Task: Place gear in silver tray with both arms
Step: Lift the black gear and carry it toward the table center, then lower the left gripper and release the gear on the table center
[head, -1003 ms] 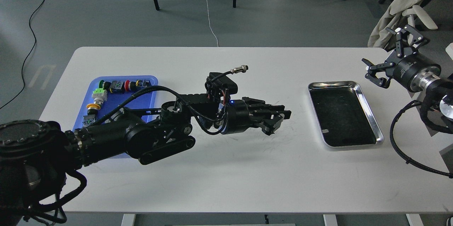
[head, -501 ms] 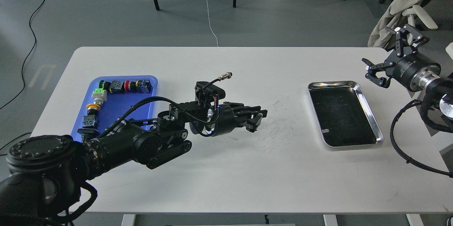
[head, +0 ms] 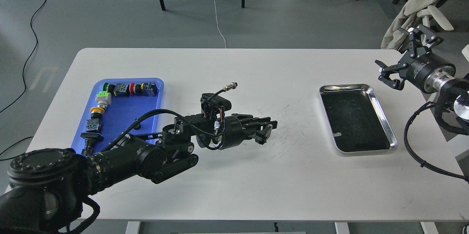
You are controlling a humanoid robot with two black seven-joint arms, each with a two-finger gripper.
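Bare white table (head: 234, 182) separates my left gripper (head: 269, 131), fingers together, from the shiny metal tray (head: 381, 109); my right gripper (head: 405, 58) is spread wide.

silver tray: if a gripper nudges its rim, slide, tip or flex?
The silver tray would probably slide: it looks like smooth metal lying flat on the smooth white table. Tipping seems unlikely, since it is low and wide. It likely stays stiff, given the raised rim. Its shiny rim may be slippery to pinch.

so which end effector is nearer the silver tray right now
Right. The right end effector hovers just past the silver tray's far right corner, fingers spread open. The left end effector sits well to the tray's left over the mid-table, about level with the tray's middle.
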